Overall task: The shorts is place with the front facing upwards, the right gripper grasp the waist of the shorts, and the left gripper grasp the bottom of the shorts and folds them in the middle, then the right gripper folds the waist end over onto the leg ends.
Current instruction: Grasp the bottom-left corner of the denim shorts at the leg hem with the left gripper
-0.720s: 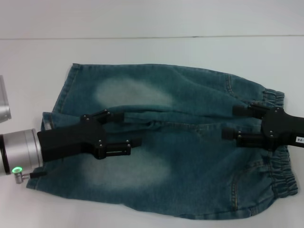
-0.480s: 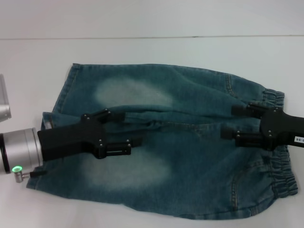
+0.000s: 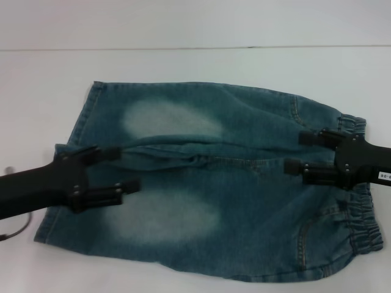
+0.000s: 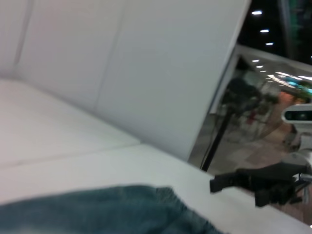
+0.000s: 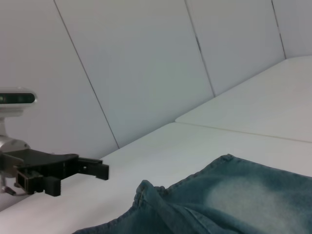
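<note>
The white table (image 3: 195, 61) fills the head view, and the shorts (image 3: 244, 201) lie flat across its lower two thirds, front up. Their long axis runs left to right across the frame. The waist (image 3: 365, 220), ruffled and gathered, forms the right edge; the bottom of the shorts (image 3: 78, 131), the flat stitched hems, forms the left edge.

The left gripper (image 3: 116, 169) sits at middle left over the denim, just inside the hems, its fingers spread apart and holding nothing. The hems lie to its left, so it is the arm nearer that end.

The right gripper (image 3: 300, 152) sits at middle right, released and empty too, fingertips pointing toward frame centre. The waist lies beneath and to the right of its fingertips.
</note>
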